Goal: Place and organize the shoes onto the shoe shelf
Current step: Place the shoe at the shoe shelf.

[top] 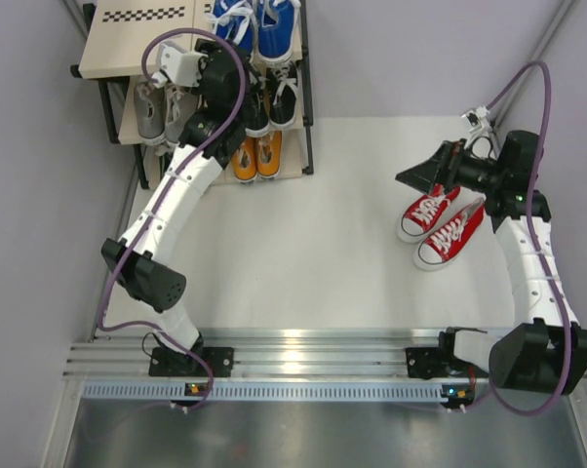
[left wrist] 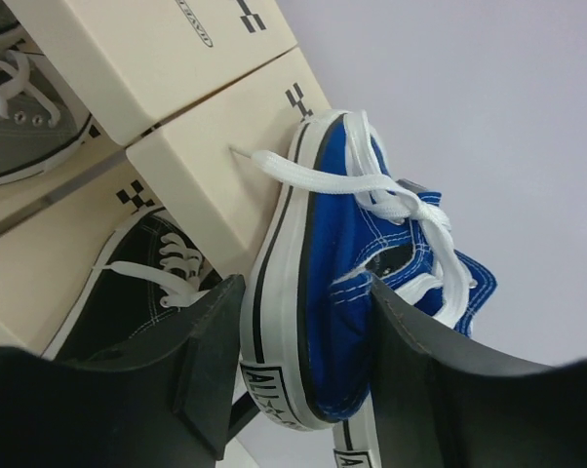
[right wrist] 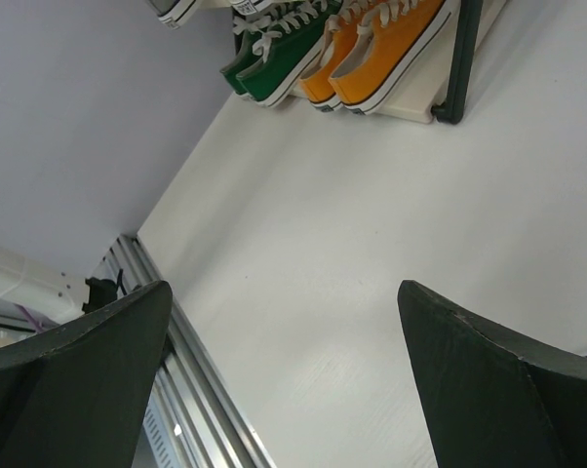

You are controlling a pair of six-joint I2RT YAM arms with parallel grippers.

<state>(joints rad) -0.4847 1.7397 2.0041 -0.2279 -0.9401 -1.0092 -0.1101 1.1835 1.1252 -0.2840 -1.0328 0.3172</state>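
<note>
Two matte wedge fingers (left wrist: 204, 363) of the left tool (left wrist: 305, 285) straddle a blue canvas sneaker (left wrist: 337, 244), grip unclear; right tool (right wrist: 284, 288) gapes wide

Matt canvas on blue shoe (left wrist: 337, 292)

Your left gripper (left wrist: 298, 302) has little slack. Its fingers (left wrist: 211, 341) flank the heel of a blue sneaker (left wrist: 342, 244) on the right half of the top board of the shoe shelf (top: 128, 44), at the table's (top: 303, 253) far-left corner. That board's left half is bare. Between the shelf and the red pair (top: 442, 222) near the right edge, the tabletop lies open. The left arm (top: 176, 190) slants across the shelf front.
</note>
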